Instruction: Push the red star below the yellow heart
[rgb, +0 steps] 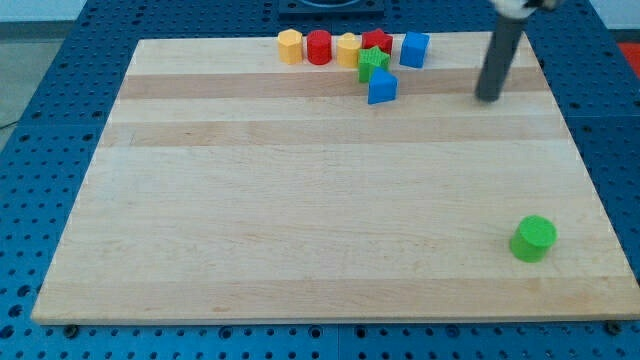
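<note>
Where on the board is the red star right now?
The red star sits at the view's top edge, between the yellow heart and a blue block, behind the green star.

My rod enters from the frame's upper right corner and slants slightly down toward the view's left, dark and straight below a pale fitting cut off by the top edge. My tip (488, 98) rests low in the upper right of the frame.

Red star (378, 41); yellow heart (347, 49); pale wood board (300, 220); dark tip (487, 98).
</note>
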